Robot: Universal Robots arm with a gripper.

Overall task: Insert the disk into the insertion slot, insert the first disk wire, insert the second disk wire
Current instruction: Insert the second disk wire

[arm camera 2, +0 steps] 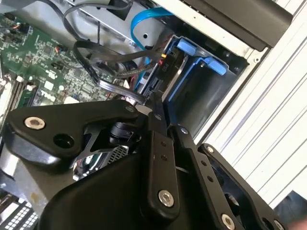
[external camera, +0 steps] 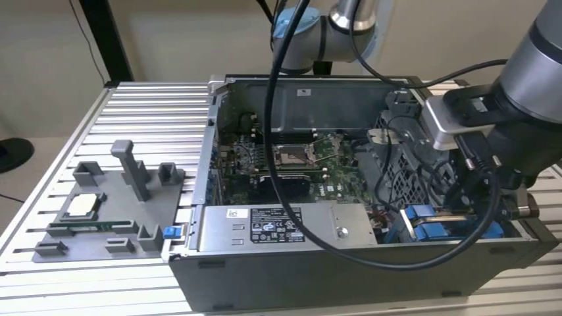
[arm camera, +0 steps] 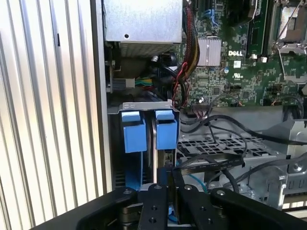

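Note:
The disk stands on edge in the insertion slot, between two blue clips of its carrier. My gripper hangs over the slot's open end, its fingers pressed together on the end of a flat black disk wire. In the second wrist view the gripper tip sits just short of the disk's end, where a black connector is plugged beside a blue cable. In the exterior view the arm reaches down into the case's near corner on the exterior view's right, by the blue clips.
The open computer case holds a motherboard, a grey power box with a sticker and a perforated metal cage next to the slot. Loose black cables cross beside the gripper. A grey fixture sits on the ribbed table.

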